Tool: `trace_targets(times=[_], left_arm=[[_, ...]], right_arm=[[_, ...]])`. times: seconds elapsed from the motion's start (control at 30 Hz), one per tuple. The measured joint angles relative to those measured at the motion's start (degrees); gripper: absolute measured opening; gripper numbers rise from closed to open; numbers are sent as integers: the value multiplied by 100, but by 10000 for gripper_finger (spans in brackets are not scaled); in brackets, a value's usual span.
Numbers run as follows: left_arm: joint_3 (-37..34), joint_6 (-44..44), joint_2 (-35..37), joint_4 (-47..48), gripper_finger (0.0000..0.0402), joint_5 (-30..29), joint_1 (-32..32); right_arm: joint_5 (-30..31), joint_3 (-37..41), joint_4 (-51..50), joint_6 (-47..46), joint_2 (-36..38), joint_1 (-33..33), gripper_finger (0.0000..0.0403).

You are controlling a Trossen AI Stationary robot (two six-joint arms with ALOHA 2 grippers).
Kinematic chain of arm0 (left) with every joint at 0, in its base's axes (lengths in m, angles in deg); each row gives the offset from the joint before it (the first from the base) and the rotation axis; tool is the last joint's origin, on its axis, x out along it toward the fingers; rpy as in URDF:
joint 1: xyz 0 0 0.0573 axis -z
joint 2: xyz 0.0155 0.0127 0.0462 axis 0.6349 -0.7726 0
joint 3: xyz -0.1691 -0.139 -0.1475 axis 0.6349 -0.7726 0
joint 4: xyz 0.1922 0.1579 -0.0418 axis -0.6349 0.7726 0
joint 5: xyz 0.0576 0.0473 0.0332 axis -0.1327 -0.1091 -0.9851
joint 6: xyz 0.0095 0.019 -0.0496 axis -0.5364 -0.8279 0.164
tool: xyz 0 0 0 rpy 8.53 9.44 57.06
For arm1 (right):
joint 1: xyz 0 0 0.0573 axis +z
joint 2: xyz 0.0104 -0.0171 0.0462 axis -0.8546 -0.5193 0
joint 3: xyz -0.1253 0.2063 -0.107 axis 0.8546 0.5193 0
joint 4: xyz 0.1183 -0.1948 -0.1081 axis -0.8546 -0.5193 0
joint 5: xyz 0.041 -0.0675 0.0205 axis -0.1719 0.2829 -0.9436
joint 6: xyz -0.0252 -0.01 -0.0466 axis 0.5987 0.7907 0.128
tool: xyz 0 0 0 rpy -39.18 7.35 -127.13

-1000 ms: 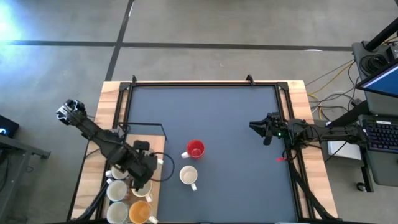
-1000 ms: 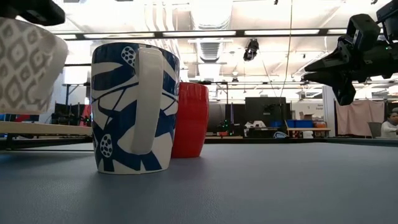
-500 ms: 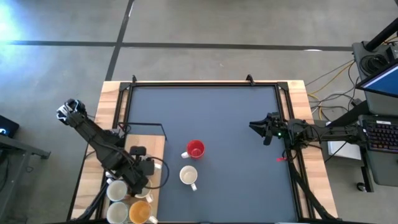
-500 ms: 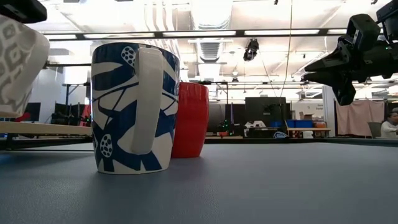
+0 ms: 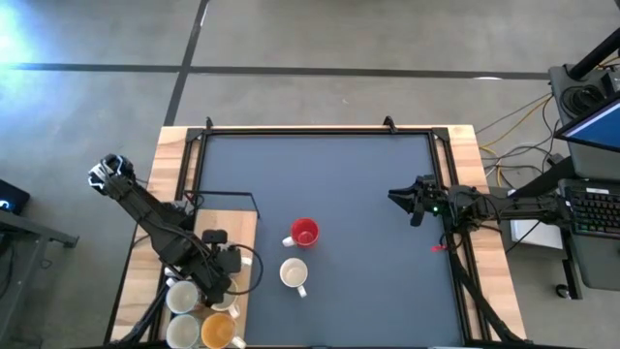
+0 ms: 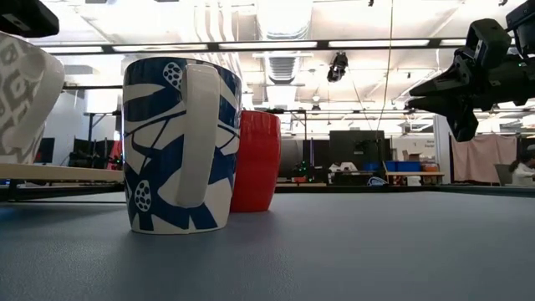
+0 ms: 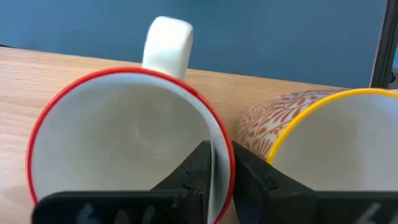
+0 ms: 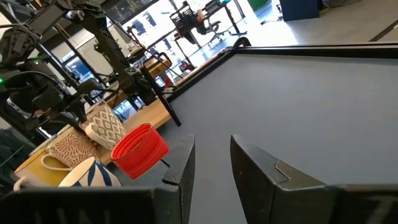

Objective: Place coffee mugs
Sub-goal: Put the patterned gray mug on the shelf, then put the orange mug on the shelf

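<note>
Nearest the front edge of the worktop (image 5: 329,194), on the pale wooden board (image 5: 247,225) at its left corner, the placed mugs are bunched together: a cream one (image 5: 181,298), an orange-and-yellow one (image 5: 219,331) just beside it, and at least one more hidden under the arm. The left hand (image 7: 214,171) is down among them, its two fingers pinched on the wall of a red-rimmed white mug (image 7: 127,134), one finger inside and one outside; the yellow-rimmed patterned mug (image 7: 323,137) sits just beside it. In the level view that gripped mug, grey-and-white patterned (image 6: 29,96), rests on the board, so I judge it is being set down and released.

A little farther in, on the dark mat, two mugs still stand upright: a white one with blue leaf markings (image 6: 180,146), handle toward the front, and just behind it the red mug (image 5: 304,234). They are close but I cannot tell whether they touch.

So, as I read it, the cluster on the board is placed, one more there is being released, and the two on the mat are yet to go.

Farthest off, the right hand (image 5: 405,201) waits in the air near the right edge of the mat, pointing inward, fingers parted and holding nothing.
</note>
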Motion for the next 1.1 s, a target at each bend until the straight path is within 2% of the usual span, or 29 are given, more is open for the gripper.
trace_targets(times=[0.23, 0.47, 0.7, 1.0, 1.1], left_arm=[[59, 40, 12, 176, 55, 106, 0], [298, 3, 141, 462, 57, 102, -2], [298, -66, 365, 317, 58, -210, -108], [299, -66, 617, 252, 65, -149, -162], [372, -286, 656, 247, 66, -399, -170]], right_arm=[[0, 0, -1, 1, 0, 0, 91], [0, 0, -1, -1, 0, 1, 91], [0, 0, -1, -1, 0, 0, 91], [0, 0, -1, 1, 0, 0, 91], [0, 0, -1, 1, 0, 1, 91]])
